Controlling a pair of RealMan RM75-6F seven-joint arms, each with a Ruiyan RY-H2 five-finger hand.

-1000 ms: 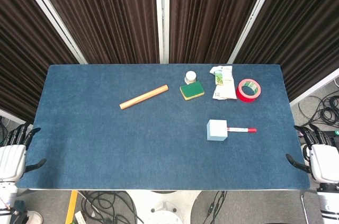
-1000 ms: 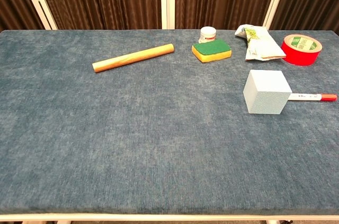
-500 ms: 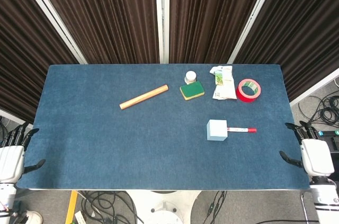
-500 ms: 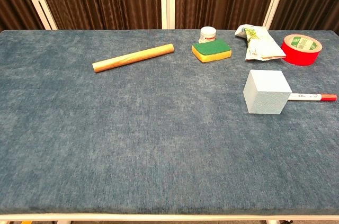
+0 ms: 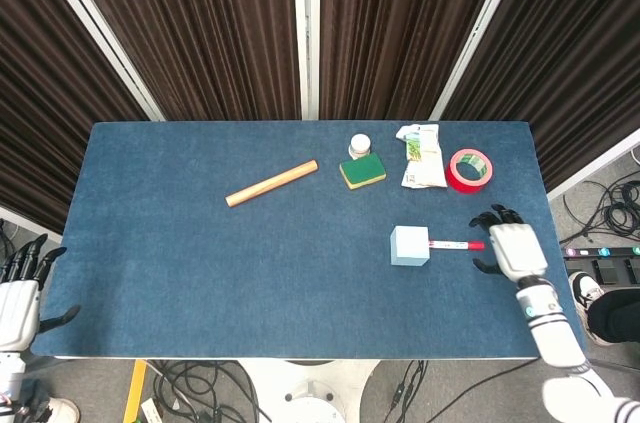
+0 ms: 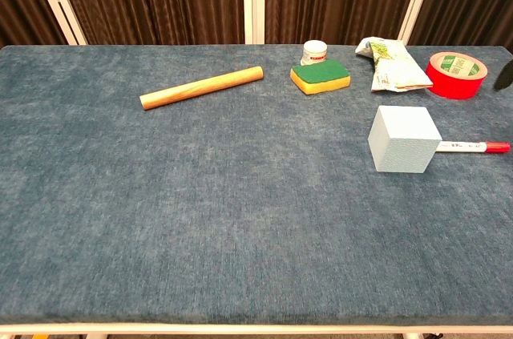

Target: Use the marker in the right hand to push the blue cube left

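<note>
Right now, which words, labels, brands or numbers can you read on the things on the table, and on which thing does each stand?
No text can be read in full.
Small white jar: red label print, blurred.
Marker: small dark print on the white barrel, too small.
White packet: green picture and marks, unreadable.
Red tape roll, blue cube, sponge, wooden stick: no text visible.

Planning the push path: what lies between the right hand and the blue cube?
Only the marker, lying flat from the blue cube toward the right hand, as the head view shows.
</note>
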